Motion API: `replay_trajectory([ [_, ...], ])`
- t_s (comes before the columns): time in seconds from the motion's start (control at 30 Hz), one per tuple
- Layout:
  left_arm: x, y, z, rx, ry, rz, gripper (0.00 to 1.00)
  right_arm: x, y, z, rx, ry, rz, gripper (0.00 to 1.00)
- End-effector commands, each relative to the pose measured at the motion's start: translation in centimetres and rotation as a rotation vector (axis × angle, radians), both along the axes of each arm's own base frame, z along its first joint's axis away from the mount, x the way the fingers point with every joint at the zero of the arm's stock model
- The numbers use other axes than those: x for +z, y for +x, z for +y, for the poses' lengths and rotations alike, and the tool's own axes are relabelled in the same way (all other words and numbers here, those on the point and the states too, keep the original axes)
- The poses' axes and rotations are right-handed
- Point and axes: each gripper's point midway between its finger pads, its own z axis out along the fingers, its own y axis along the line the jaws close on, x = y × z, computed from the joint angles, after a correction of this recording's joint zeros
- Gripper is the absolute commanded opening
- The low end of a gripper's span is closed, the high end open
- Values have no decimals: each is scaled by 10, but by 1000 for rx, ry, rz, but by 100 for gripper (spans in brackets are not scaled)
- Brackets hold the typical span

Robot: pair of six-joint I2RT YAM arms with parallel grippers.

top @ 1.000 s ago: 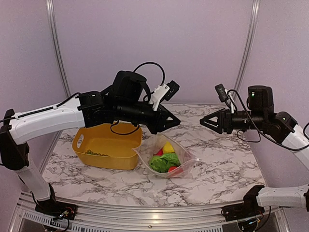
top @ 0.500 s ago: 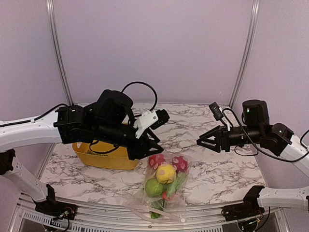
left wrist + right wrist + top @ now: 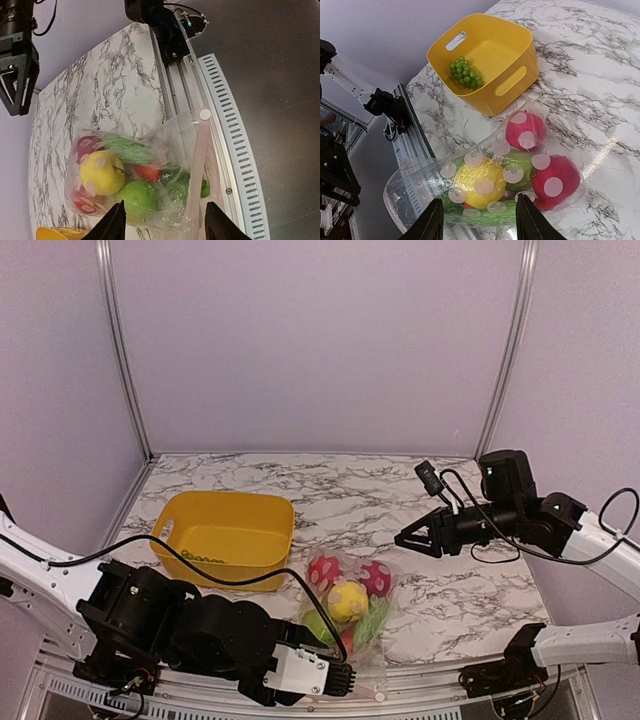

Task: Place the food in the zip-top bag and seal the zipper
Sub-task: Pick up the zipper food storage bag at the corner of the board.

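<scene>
1. The basket (image 3: pixel 490 102) holds green grapes (image 3: pixel 465 73).
2. The bag (image 3: pixel 172 132) holds two red rounds (image 3: pixel 525 131), a lemon (image 3: pixel 480 182), a pear (image 3: pixel 142 197) and leaves (image 3: pixel 127 147).
3. The bag lies crinkled at the table's (image 3: pixel 470 590) near edge, close to the basket. Its pinkish zipper (image 3: pixel 196 170) lies over the rail (image 3: pixel 172 85); whether it is sealed cannot be told.
4. The left gripper (image 3: pixel 165 210) is about half open at the bag's mouth end, gripping nothing.
5. The right gripper (image 3: pixel 479 200) hangs about half open and empty above the bag.
</scene>
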Motion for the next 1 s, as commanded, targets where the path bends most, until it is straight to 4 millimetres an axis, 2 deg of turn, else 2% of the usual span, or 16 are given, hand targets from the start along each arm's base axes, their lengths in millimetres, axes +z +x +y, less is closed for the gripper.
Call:
replay_trajectory([
  [0.0, -18, -21, -5, -77, 31, -128, 57, 8, 1, 7, 12, 30, 0, 47],
  [0.1, -30, -29, -6, -95, 50, -175, 60, 12, 1, 9, 22, 39, -1, 47],
  [0.47, -71, -24, -37, -78, 159, -339, 60, 40, -7, 4, 31, 74, -37, 46],
  [0.73, -96, -1, -48, -28, 248, -467, 58, 52, -14, -5, 11, 71, -47, 45],
  [0.87, -111, 3, -54, -45, 274, -470, 56, 56, -17, -9, 1, 76, -55, 45],
  [0.97, -115, 3, -61, -53, 273, -473, 52, 61, -19, -12, -7, 73, -64, 44],
])
